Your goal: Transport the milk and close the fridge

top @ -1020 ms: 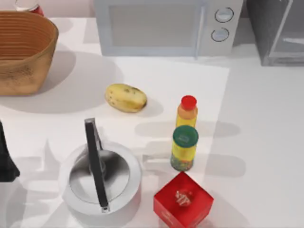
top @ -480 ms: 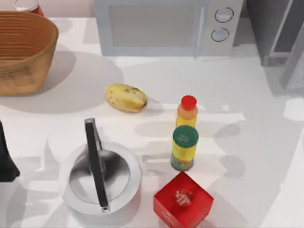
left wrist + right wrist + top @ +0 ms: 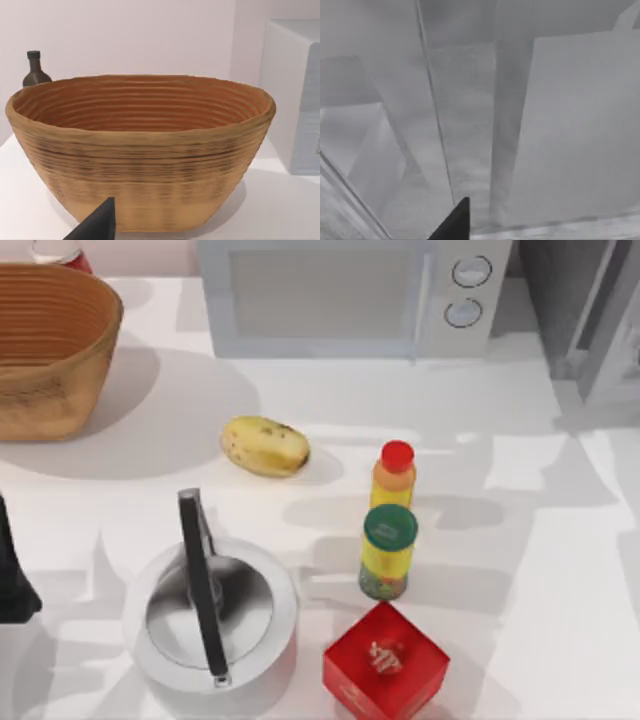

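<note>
The milk is out of view. The fridge point(image 3: 572, 300) stands at the back right corner, a grey box with its pale door panel point(image 3: 615, 335) angled close to the body, still slightly ajar. In the right wrist view, grey fridge panels point(image 3: 470, 125) are very near and one dark fingertip point(image 3: 456, 221) of my right gripper juts in front of them. My left arm point(image 3: 12, 580) rests at the table's left edge. Its wrist view has one dark fingertip point(image 3: 97, 225) in front of the wicker basket point(image 3: 140, 150).
A white microwave point(image 3: 340, 295) stands at the back centre, the wicker basket point(image 3: 50, 345) at the back left. A potato point(image 3: 264, 445), a yellow red-capped bottle point(image 3: 394, 475), a green-lidded jar point(image 3: 387, 550), a red cube box point(image 3: 385, 665) and a steel kettle point(image 3: 212, 615) occupy the middle and front.
The translucent fridge door has swung from wide open over the table's right part back toward the fridge body. The left arm and the table's objects have not moved.
</note>
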Controlling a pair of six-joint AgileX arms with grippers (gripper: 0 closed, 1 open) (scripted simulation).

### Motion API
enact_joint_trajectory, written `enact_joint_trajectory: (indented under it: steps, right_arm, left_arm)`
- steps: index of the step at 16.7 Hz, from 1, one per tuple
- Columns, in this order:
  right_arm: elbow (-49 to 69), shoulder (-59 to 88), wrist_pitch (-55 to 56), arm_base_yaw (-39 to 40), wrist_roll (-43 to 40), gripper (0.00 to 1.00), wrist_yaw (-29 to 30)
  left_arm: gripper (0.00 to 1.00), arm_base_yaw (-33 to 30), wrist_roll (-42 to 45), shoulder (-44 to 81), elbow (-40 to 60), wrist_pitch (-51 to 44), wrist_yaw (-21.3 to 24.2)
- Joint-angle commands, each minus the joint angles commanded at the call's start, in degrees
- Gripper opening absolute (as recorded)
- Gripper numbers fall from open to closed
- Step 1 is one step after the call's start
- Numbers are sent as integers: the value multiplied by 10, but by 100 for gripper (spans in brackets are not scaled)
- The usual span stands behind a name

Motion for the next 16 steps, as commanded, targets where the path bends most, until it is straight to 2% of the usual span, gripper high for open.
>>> enact_joint_trajectory:
  steps: [4, 12, 16]
  right_arm:
    - [19, 23, -7, -9, 0, 100, 2]
    - [207, 172, -43, -3, 0, 100, 2]
    - [253, 207, -54, -6, 0, 100, 8]
  left_arm:
    - [100, 0, 0, 0, 0, 0, 0]
    - [100, 0, 0, 0, 0, 0, 0]
    - [100, 0, 0, 0, 0, 0, 0]
